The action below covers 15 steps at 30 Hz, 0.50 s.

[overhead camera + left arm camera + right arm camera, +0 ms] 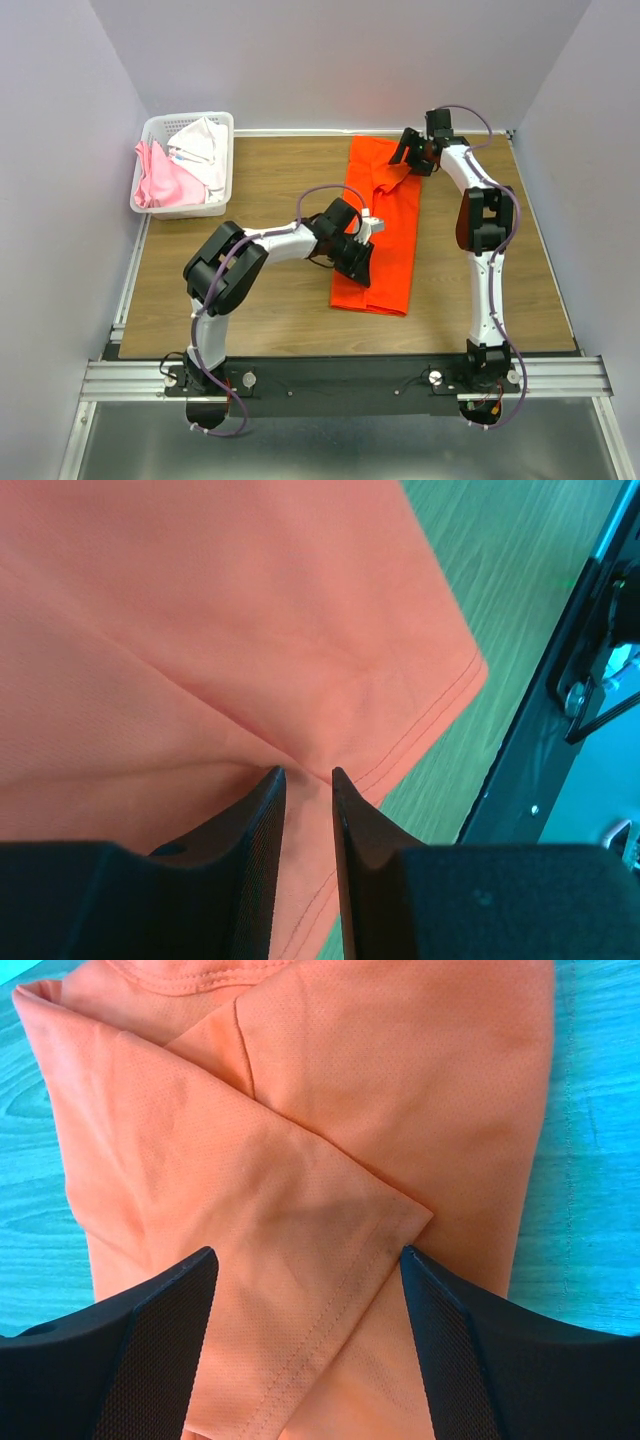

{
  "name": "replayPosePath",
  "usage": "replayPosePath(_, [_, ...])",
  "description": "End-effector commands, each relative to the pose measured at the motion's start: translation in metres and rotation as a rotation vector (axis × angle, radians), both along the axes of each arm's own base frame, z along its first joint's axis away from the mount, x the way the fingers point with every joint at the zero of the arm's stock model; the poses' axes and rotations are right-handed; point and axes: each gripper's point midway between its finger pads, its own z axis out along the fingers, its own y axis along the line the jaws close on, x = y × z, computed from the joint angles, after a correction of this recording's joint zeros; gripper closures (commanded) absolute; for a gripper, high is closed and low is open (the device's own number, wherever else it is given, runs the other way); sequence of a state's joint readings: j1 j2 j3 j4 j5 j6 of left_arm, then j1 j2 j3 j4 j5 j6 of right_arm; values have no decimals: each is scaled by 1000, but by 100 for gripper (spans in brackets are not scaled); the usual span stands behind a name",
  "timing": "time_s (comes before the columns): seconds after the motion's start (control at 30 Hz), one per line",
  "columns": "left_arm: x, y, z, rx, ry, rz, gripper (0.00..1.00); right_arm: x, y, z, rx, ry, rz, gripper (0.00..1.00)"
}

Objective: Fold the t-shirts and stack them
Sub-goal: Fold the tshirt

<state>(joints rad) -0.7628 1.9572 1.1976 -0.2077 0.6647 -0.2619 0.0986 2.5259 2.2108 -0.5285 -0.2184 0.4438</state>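
Observation:
The bright orange t-shirt (385,230) lies on the table folded lengthwise into a long strip. My left gripper (362,255) is at the strip's left edge near its near end. In the left wrist view its fingers (305,772) stand almost together with a small empty gap between them, over the orange cloth (250,610), and creases run to the tips. My right gripper (410,152) is at the strip's far end. It is open wide (308,1252) just over the folded-in sleeve (300,1210). A pale pink t-shirt (160,182) and a white t-shirt (205,145) lie crumpled in the basket.
The white lattice basket (226,160) stands at the table's far left corner. Bare wood table (260,180) lies on both sides of the orange strip. The black rail with the arm bases (340,375) runs along the near edge. Walls close in on three sides.

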Motion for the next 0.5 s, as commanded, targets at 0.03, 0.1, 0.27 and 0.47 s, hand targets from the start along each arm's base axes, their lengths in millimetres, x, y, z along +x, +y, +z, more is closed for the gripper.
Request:
replayPosePath(0.03, [37,-11,42,-53,-119,44,66,-15,8,-12,-36,55,77,18])
replayPosePath(0.1, [57,-10,72,-85,-184,97,65,-12,5,14,-50,4,82,18])
replayPosePath(0.27, [90,13,108,-103,-266,238,64,-22,-2,53,-82,-45,78,18])
replayPosePath(0.47, [99,52,119,-80,-298,336,64,-85,-10,74,-94,15,43,18])
